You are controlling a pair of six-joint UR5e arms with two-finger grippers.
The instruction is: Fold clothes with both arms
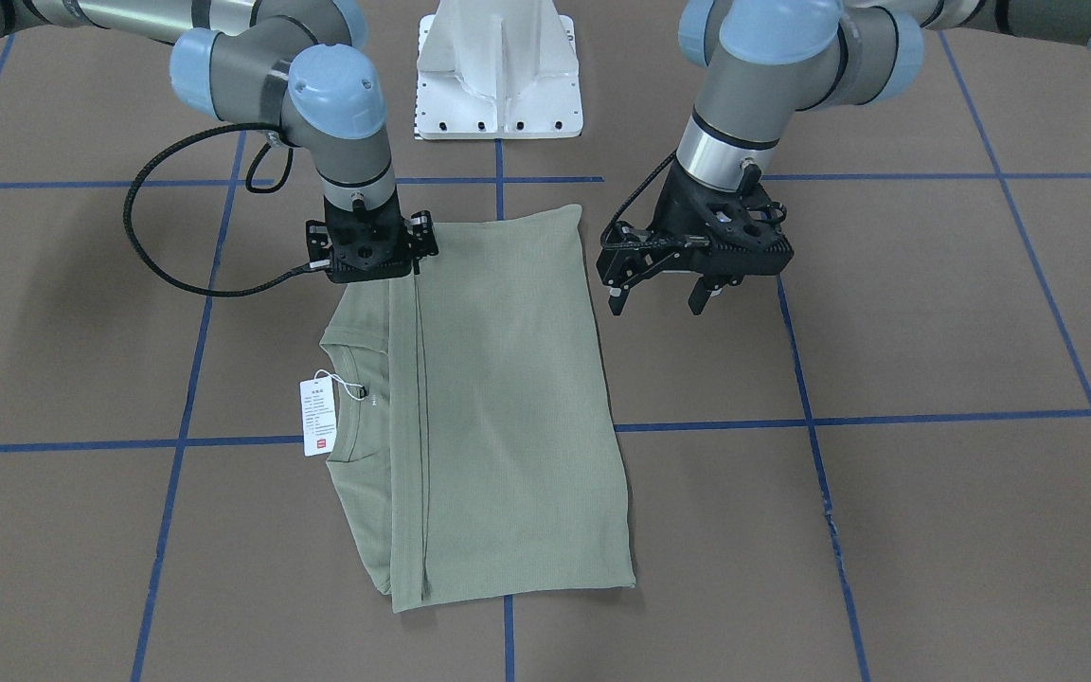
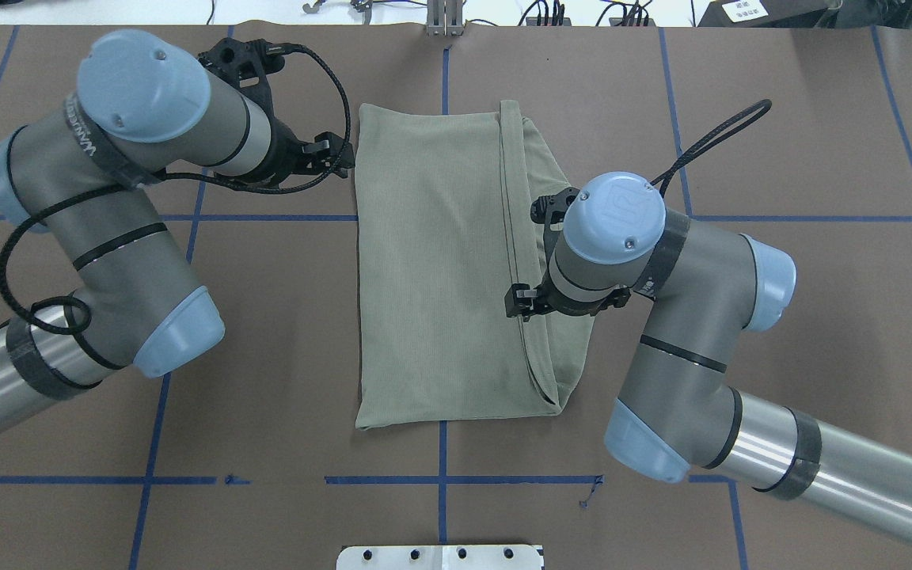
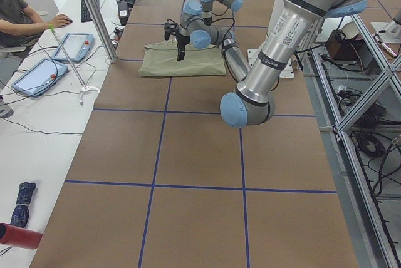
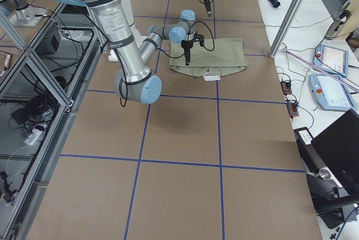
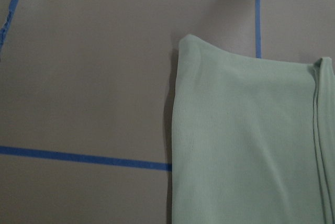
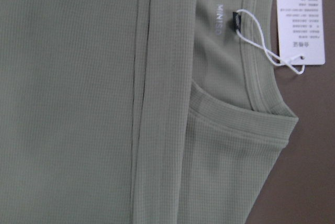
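Left fingers (image 1: 700,296) spread beside shirt (image 1: 508,398); right arm (image 1: 342,142) points down over it.

Shirt: the pale sage-green long-sleeved knit shirt (image 1: 508,407) is soft, matt cloth with a fine waffle texture; its neckband is ribbed more tightly.
Tag: the white rectangular paper hang tag (image 1: 317,417) is smooth and matt, on thin white string.
Table: the brown table top (image 1: 934,313) looks matt and paper-like; the blue tape lines (image 1: 886,417) are smooth, frayed in places.
Arms: the left arm (image 1: 792,57) and right arm (image 1: 318,104) have matt grey shells, brushed silver metal tubes (image 2: 860,475) and smooth, faintly glossy light-blue plastic caps (image 2: 618,218).
Grippers: the left gripper (image 1: 659,301) and right gripper (image 1: 370,256) look like matt black plastic.
Cable: the black braided cable (image 1: 143,251) is rough.
Pedestal: the white bolted pedestal (image 1: 498,66) looks like smooth painted metal.
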